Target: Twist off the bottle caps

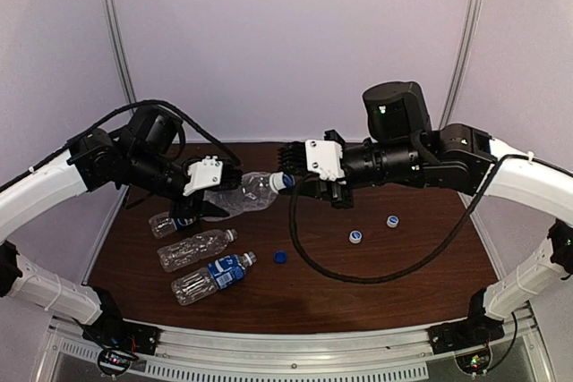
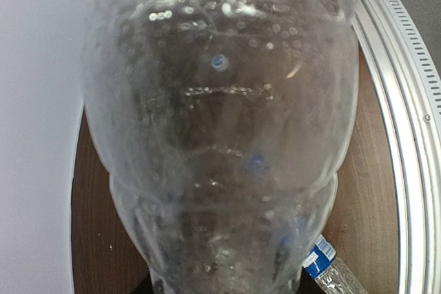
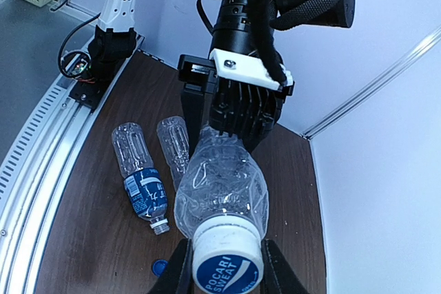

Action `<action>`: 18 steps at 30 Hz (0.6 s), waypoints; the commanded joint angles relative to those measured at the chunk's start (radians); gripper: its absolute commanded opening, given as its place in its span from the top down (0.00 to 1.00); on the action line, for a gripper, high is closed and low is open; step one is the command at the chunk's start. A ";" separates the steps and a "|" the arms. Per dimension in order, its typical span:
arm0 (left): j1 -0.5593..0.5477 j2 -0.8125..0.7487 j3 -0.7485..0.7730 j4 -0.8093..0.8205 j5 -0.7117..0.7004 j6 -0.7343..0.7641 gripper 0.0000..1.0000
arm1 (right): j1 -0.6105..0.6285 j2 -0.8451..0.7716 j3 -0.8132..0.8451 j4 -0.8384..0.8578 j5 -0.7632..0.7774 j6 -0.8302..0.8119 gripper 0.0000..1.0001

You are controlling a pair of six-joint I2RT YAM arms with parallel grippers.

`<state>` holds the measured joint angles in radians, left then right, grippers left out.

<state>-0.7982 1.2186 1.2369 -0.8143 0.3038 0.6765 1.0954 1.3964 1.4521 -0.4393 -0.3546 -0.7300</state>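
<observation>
Clear bottle (image 1: 243, 194) held airborne: left jaws clamped on body, right jaws clamped on Pocari Sweat cap (image 3: 227, 263). Counter (image 1: 403, 266): 3 bottles (image 1: 197, 248), 1 blue cap (image 1: 280, 257), 2 white caps (image 1: 355, 237).

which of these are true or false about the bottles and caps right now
1. The left gripper holds a clear bottle above the table. True.
2. Three loose caps lie on the table. True.
3. The held bottle has lost its cap. False: its cap is on, gripped by the right gripper.
4. All three lying bottles have blue labels. False: only two do.
</observation>
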 commanded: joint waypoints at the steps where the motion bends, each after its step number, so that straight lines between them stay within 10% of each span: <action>1: 0.020 -0.018 0.000 -0.009 0.005 -0.014 0.65 | 0.007 -0.027 -0.012 -0.042 0.035 -0.077 1.00; 9: 0.019 -0.017 0.003 -0.009 0.005 -0.018 0.66 | 0.009 -0.068 -0.076 0.053 0.019 -0.037 0.98; 14: 0.019 -0.017 0.008 0.006 -0.004 -0.035 0.66 | 0.009 -0.050 -0.053 0.117 0.080 0.163 0.05; 18: 0.020 -0.014 0.008 0.018 -0.021 -0.043 0.68 | 0.008 -0.038 -0.024 0.122 0.084 0.355 0.00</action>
<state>-0.7845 1.2175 1.2369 -0.8227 0.2993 0.6609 1.1023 1.3670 1.3911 -0.3470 -0.3069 -0.5995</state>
